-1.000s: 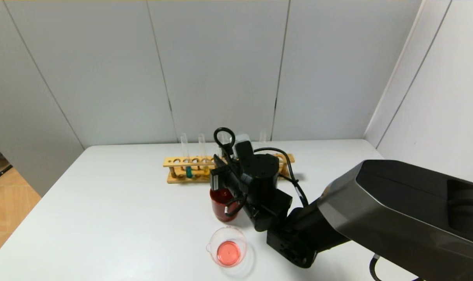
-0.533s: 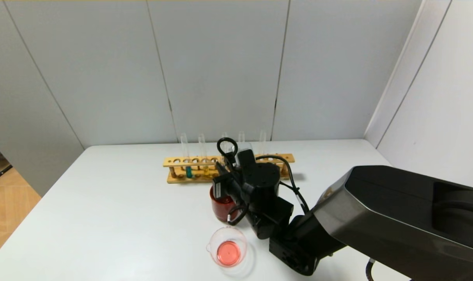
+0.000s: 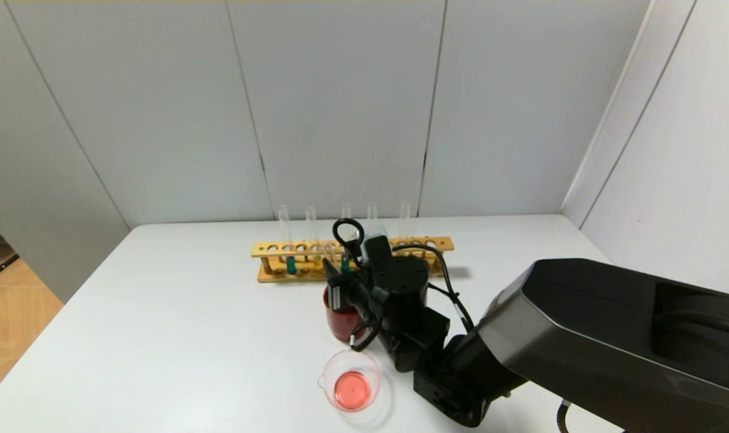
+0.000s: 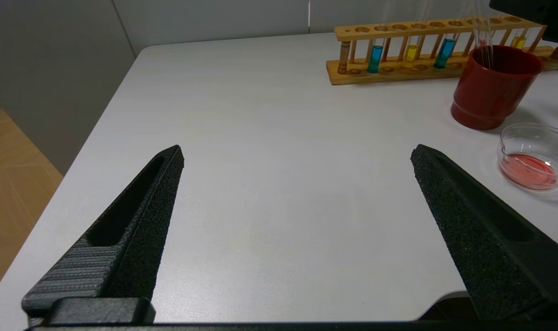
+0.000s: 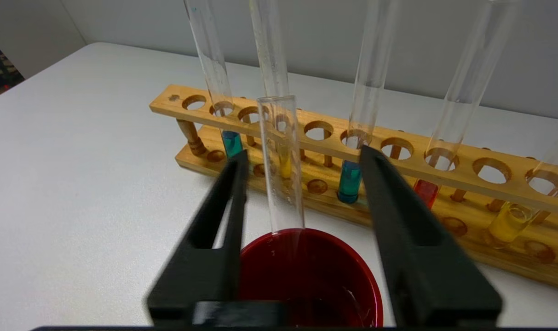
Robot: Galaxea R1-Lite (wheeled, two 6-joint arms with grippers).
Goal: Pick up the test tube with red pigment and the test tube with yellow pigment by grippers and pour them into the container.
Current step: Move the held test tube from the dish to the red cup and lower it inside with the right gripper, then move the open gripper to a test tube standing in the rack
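Observation:
My right gripper (image 5: 304, 154) (image 3: 338, 272) hovers open over a dark-red cup (image 5: 315, 271). An empty clear tube (image 5: 281, 156) stands in that cup between the fingers, touching neither. Behind it, the wooden rack (image 5: 449, 172) holds the test tube with red pigment (image 5: 427, 192) and tubes of yellow liquid (image 5: 506, 223), one of them seen through the empty tube. The container (image 3: 352, 385) (image 4: 534, 156), a low glass beaker with red liquid in it, sits in front of the cup. My left gripper (image 4: 297, 151) is open over bare table, well to the left of the beaker.
Two teal tubes (image 5: 350, 181) also stand in the rack (image 3: 280, 248), just beyond my right fingertips. The red cup (image 3: 340, 319) is between rack and beaker. The white table (image 3: 178, 337) ends at the wall behind the rack.
My right arm came down over the red cup. Its fingers opened and let go of the empty tube, which now stands in the cup.

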